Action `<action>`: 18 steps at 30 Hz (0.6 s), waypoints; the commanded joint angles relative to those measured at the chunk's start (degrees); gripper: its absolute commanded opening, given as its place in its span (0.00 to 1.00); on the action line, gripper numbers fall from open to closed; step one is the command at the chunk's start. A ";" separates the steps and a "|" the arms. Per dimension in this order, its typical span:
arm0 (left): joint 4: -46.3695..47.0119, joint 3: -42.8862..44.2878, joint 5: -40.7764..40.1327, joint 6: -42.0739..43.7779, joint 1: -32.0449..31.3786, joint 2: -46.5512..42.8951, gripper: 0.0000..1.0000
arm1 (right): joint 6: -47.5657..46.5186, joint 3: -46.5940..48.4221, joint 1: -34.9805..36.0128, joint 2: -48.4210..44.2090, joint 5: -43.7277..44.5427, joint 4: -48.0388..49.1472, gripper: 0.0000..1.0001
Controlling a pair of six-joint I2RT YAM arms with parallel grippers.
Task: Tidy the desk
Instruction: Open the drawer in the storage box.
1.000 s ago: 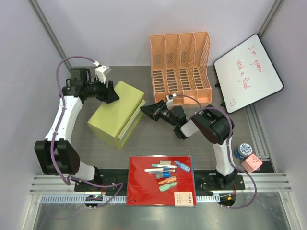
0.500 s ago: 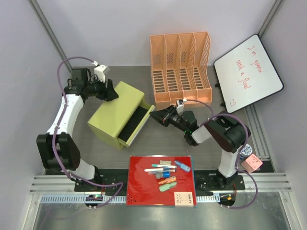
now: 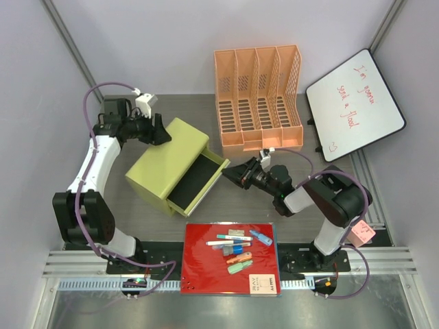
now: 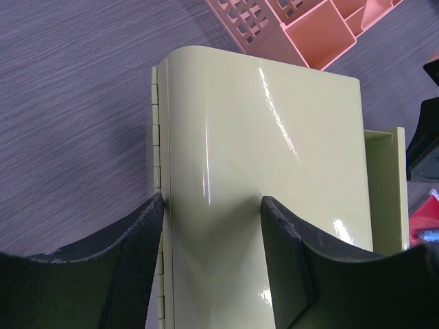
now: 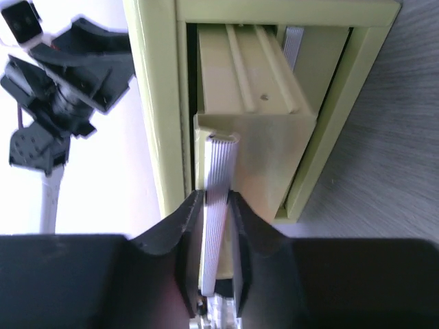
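**Desk-tidying trial:** The surface [image 3: 236, 204], a dark wood-grain top, was pictured stretching beneath both arms. It carried a lime-green cabinet [image 3: 168, 161] left of centre, an orange rack [image 3: 259, 96] at the back, a whiteboard [image 3: 353, 103] at the right, and a red folder [image 3: 206, 267] strewn with pens [image 3: 236, 248] at the near edge.

The cabinet's drawer [image 3: 199, 181] was shown partly open toward the right arm. The right pincer [image 3: 235, 173] was pressed together on the ribbed silver handle [image 5: 218, 171] at the drawer's front, which was pinched between both fingers. The left pincer [image 4: 212, 202] was spread across the cabinet's rear top edge, one finger beside the hinged side and one over the top. Whether any weight was being pressed down there could not be told.

The surface itself was judged stiff, heavy and fixed, and not a thing to be lifted. Its smooth laminate was thought likely to let light things slide. Hold was therefore judged best taken on what lay upon it: the thin handle for the drawer, the cabinet's shell for bracing, and the pens by their middles.
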 commanded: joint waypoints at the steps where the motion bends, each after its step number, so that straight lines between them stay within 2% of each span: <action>1: -13.87 -5.00 -11.22 3.46 0.17 4.47 0.58 | -0.61 -1.05 -0.53 -3.57 -6.88 21.28 0.37; 2: -14.39 -4.56 -10.87 3.11 0.26 4.38 0.58 | -0.69 -0.88 -0.62 -4.09 -7.58 20.32 0.58; 3: -14.92 -4.04 -10.08 2.76 0.17 4.30 0.58 | -1.13 -0.87 -0.62 -5.06 -9.15 18.92 0.70; 5: -15.89 -1.84 -8.32 1.36 0.35 3.33 0.58 | -6.03 -0.17 -0.71 -10.75 -11.09 9.28 0.93; 6: -16.24 -0.96 -7.88 1.00 0.26 2.72 0.58 | -9.45 0.35 -0.71 -13.56 -12.93 3.75 0.96; 7: -16.68 0.78 -6.75 0.48 0.26 2.02 0.58 | -17.75 2.53 -0.71 -20.90 -13.56 -12.05 0.99; 9: -18.17 2.73 -5.86 -0.75 0.26 1.13 0.59 | -31.65 7.71 -0.27 -28.06 -13.04 -35.11 1.00; 10: -18.61 3.69 -5.07 -1.02 0.35 0.87 0.59 | -38.77 16.01 0.34 -31.23 -7.64 -60.73 1.00; 11: -19.49 5.62 -4.72 -1.89 0.35 0.08 0.59 | -52.58 20.26 2.87 -34.48 -3.76 -71.17 1.00; 12: -19.76 6.33 -4.19 -2.51 0.43 -0.36 0.60 | -57.16 24.66 4.03 -35.03 0.28 -81.19 1.00; 13: -20.37 7.30 -3.58 -3.04 0.52 -0.71 0.61 | -60.86 32.36 5.69 -35.12 9.55 -95.48 1.00; 14: -20.81 8.96 -2.01 -4.35 0.87 -1.15 0.61 | -65.16 35.74 9.19 -34.43 13.99 -101.10 1.00; 16: -21.77 10.64 -0.85 -5.41 0.96 -1.94 0.64 | -67.13 43.11 14.39 -32.94 27.15 -113.91 1.00; 17: -21.78 11.08 -0.32 -5.94 1.14 -2.38 0.65 | -67.40 44.81 16.50 -31.88 37.14 -117.38 1.00; 18: -21.69 11.61 -0.23 -6.90 1.14 -3.52 0.68 | -66.79 45.96 19.82 -30.22 41.15 -120.29 1.00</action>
